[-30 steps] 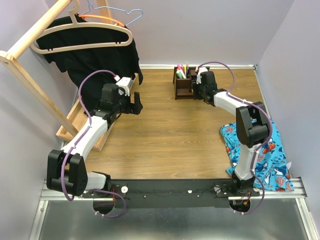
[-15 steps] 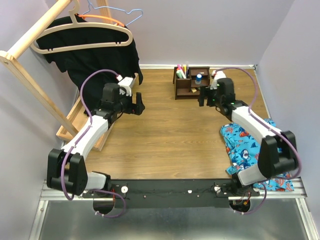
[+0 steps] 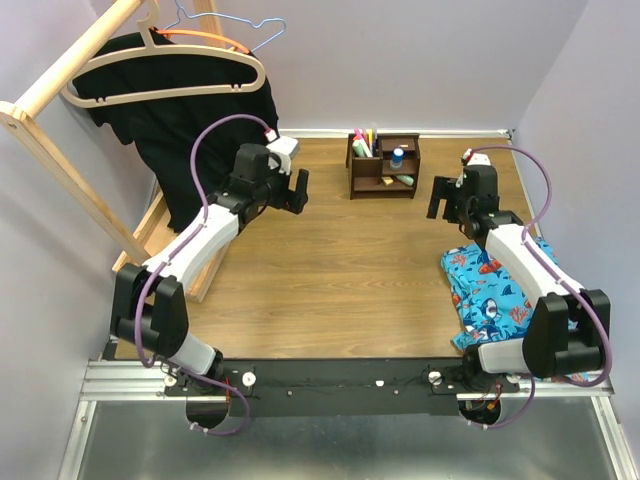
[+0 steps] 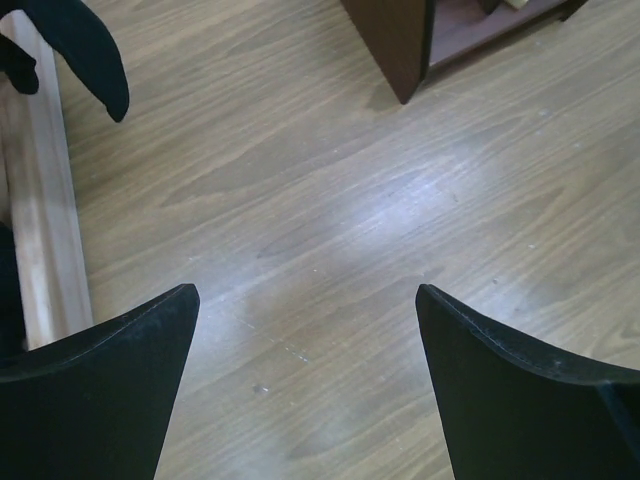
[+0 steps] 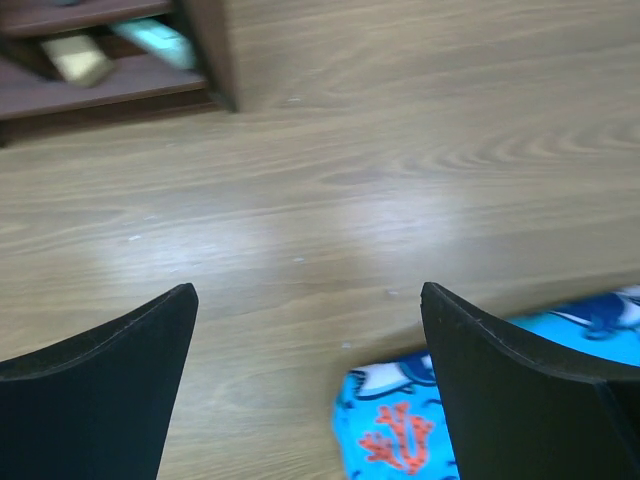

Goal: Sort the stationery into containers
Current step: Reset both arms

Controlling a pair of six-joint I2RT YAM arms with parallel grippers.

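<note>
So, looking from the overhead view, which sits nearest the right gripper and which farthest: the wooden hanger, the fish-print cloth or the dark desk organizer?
From the right gripper:
1. desk organizer, just to its left, toward the back wall.
2. fish-print cloth, on the near right side.
3. wooden hanger, far off in the back-left corner.

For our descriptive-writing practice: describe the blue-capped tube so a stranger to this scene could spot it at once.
At the far edge of the wooden table stands a dark brown desk organizer, near the back wall. The blue-capped tube sits in its right half, away from the pens and highlighters bunched at its left; it alone has a blue cap.
</note>
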